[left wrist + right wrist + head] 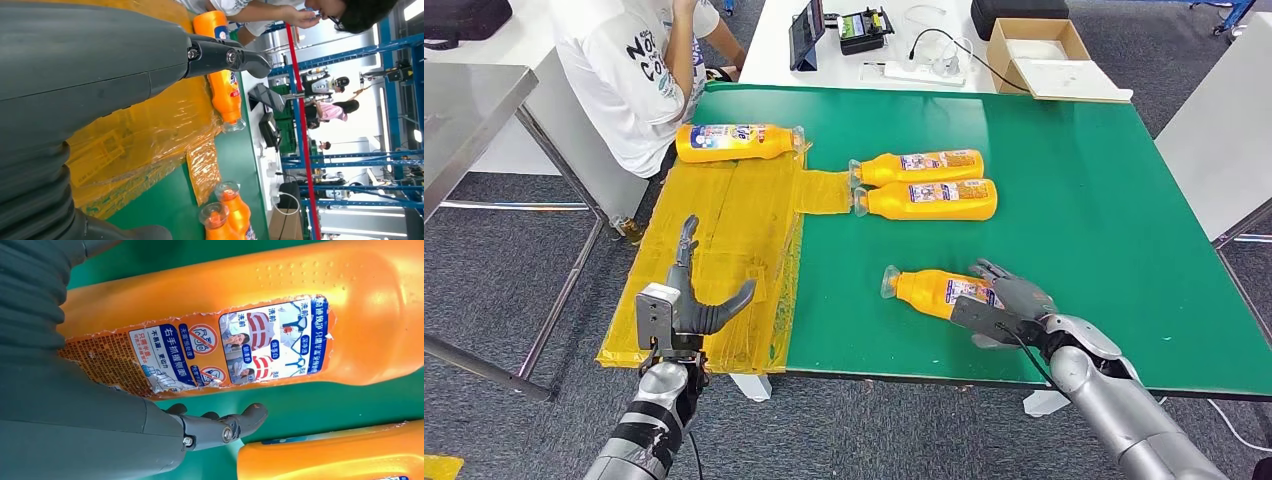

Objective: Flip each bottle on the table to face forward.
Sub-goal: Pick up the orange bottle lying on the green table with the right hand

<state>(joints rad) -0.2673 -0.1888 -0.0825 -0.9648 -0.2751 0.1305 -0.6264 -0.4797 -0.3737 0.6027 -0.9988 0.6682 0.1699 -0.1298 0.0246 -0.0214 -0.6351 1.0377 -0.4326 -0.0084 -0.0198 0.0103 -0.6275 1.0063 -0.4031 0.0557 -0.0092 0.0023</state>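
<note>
We see our right hand [1007, 303] open at the base of the nearest orange detergent bottle [936, 291] on the green table [1104, 220]; our left hand [689, 300] hovers, fingers spread, holding nothing.

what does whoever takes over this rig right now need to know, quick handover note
Right hand: open at the base of the near bottle on the green table; not gripping it. Its label with pictograms faces up in the right wrist view.
Left hand: open, holding nothing, hovering over the yellow sheet.
Other bottles: a pair side by side mid-table, one at the sheet's far edge, near a seated person.
Done: cannot tell which bottles are already flipped.
Left: probably flip the near bottle, then check the other three.
</note>
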